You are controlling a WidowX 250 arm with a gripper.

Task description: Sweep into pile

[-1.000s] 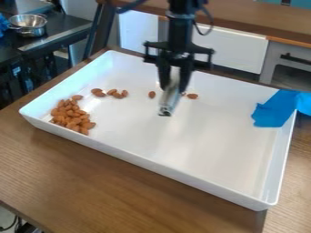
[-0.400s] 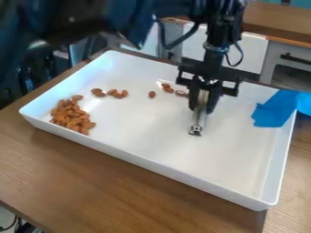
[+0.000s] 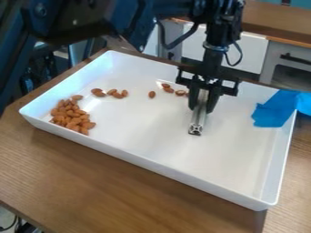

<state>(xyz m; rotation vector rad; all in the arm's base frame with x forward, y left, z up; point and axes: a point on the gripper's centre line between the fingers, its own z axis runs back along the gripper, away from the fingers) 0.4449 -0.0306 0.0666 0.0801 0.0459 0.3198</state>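
One white tray (image 3: 139, 132), mid-frame on your brown counter (image 3: 91, 182). Your almond pile (image 3: 72, 117) sits inside at the tray's left end. Strays: one cluster (image 3: 115, 93) up and right of the pile, a single almond (image 3: 152, 94) upper centre, another small group (image 3: 169, 89) just beside your hand (image 3: 202, 108), left side. Hand's right of centre, fingers parted only by the metal bar (image 3: 197, 122) they grip, its end pointing down; can't tell whether it touches the tray floor. Blue sheet (image 3: 274, 109) overlaps the tray's right rim. Dark arm (image 3: 91, 22) blocks your upper left view. Grey cabinet front (image 3: 288, 63), upper right, behind.
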